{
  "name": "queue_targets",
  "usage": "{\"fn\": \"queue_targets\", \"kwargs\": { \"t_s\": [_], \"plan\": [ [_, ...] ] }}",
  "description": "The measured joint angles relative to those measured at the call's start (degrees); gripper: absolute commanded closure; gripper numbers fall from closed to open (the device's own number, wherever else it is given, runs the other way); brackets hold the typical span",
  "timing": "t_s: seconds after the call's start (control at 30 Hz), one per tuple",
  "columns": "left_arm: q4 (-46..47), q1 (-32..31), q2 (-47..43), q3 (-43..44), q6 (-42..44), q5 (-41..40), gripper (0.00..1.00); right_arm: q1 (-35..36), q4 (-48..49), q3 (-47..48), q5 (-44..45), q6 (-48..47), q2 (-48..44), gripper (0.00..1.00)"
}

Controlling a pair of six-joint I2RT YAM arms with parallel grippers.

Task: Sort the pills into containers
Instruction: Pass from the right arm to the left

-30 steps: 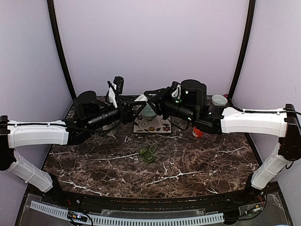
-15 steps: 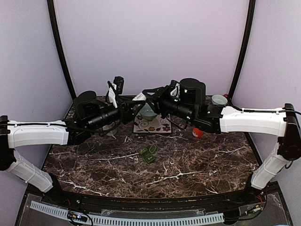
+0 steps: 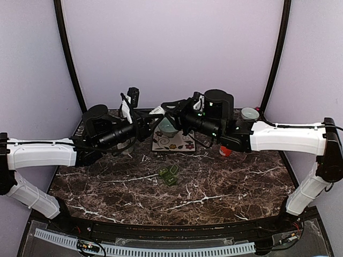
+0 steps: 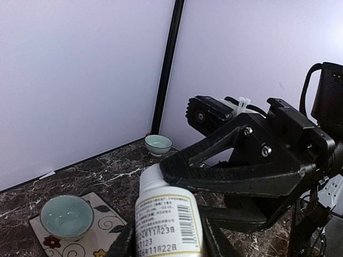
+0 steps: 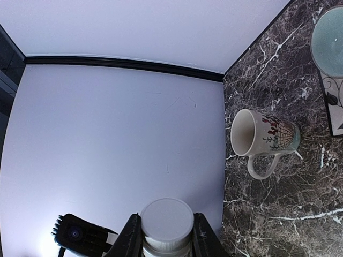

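**A:** While both arms meet above the far side of the surface (image 3: 225, 187), where is the pill box (image 3: 169, 175)?

**B:** Below them, toward the bases, askew, equally near both. The right end effector (image 5: 167, 235) clamps the white cap (image 5: 166, 218). The left end effector (image 4: 169, 241) flanks the bottle (image 4: 166, 219); I cannot tell if it grips.

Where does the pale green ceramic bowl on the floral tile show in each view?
Top external: the pale green ceramic bowl sits centre back, partly behind the arms.
Left wrist: lower left.
Right wrist: top right corner, cut by the edge.
Shared landmark: the floral tile beneath it.
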Motion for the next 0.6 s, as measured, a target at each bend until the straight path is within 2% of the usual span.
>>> {"fn": "queue_targets", "kwargs": {
  "t_s": [0.1, 0.2, 0.6],
  "plan": [
    [0.2, -0.02, -0.35, -0.28, 0.0, -0.09, 0.72, 0.07, 0.09, 0.0, 0.0, 0.28, 0.0, 1.0],
    [0.22, -0.22, -0.57, -0.37, 0.02, -0.17, 0.84, 0.09, 0.22, 0.0, -0.02, 0.55, 0.0, 1.0],
    [0.13, -0.24, -0.83, -0.68, 0.26, -0.24, 1.0, 0.39, 0.07, 0.0, 0.0, 0.61, 0.0, 1.0]
  ]
}}
